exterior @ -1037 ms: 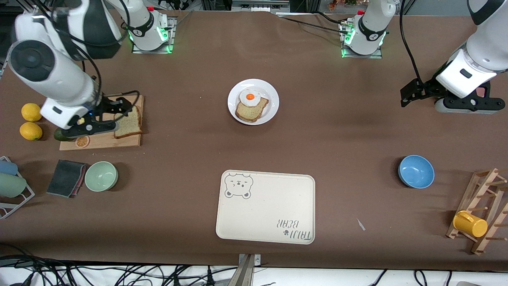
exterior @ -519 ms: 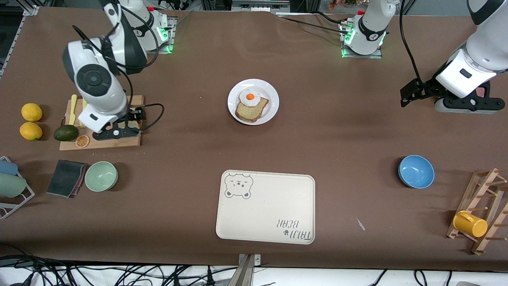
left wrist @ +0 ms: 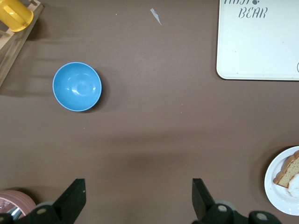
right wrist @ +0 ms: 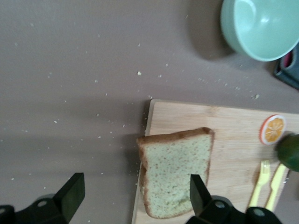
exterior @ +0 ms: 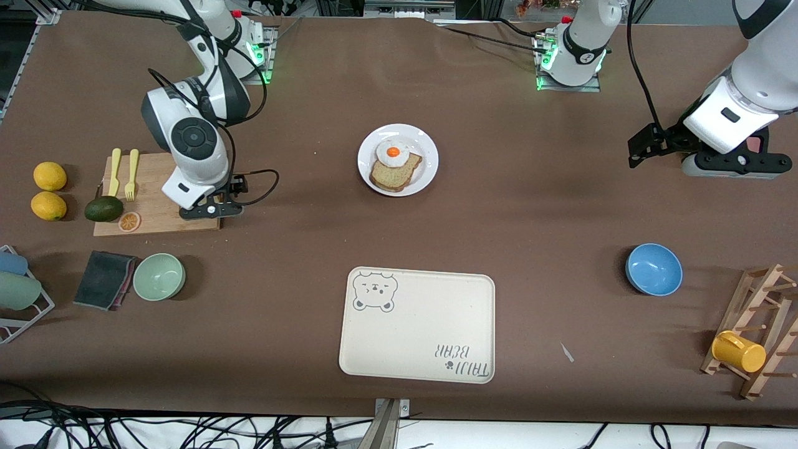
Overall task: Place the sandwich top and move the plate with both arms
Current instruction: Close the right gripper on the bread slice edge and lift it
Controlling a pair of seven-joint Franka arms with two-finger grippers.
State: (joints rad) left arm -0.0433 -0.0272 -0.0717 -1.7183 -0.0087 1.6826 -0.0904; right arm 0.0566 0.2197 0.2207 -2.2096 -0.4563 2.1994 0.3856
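Nearest the front camera, the cream bear-print tray (exterior: 416, 324) lies flat on the brown bench (exterior: 536, 212), and only one of its corners shows in the left wrist view. Toward the left arm's end, a blue bowl (exterior: 653, 269) sits a little farther from the camera than the tray, with a wooden rack (exterior: 757, 330) carrying a yellow cup (exterior: 738, 352) partly cut off at the frame edge. Toward the right arm's end, a green bowl (exterior: 159, 276) rests just beside a dark folded cloth (exterior: 103, 279).

Farther from the camera, a wooden cutting board (exterior: 146, 202) holds an orange slice (exterior: 129, 221), a yellow fork (exterior: 131, 174) and a yellow knife (exterior: 115, 172); an avocado (exterior: 103, 208) sits at its edge and two lemons (exterior: 49, 191) lie near it. The sandwich top (right wrist: 175, 170) lies on the end of that board nearest the plate, one edge reaching slightly past the board's rim. In the front view the slice is hidden under the right gripper (exterior: 211, 209); the right wrist view shows this gripper (right wrist: 133, 198) over it with its fingers wide apart, one finger above the slice and the other above bare bench.

Farther still, mid-bench, the plate (exterior: 427, 149) carries a tan bread slice (exterior: 393, 173) with a fried egg (exterior: 393, 153) partly on it. The left gripper (left wrist: 138, 198) waits spread apart over bare bench toward its own end, well apart from the plate, which is cut off at the edge of its wrist view
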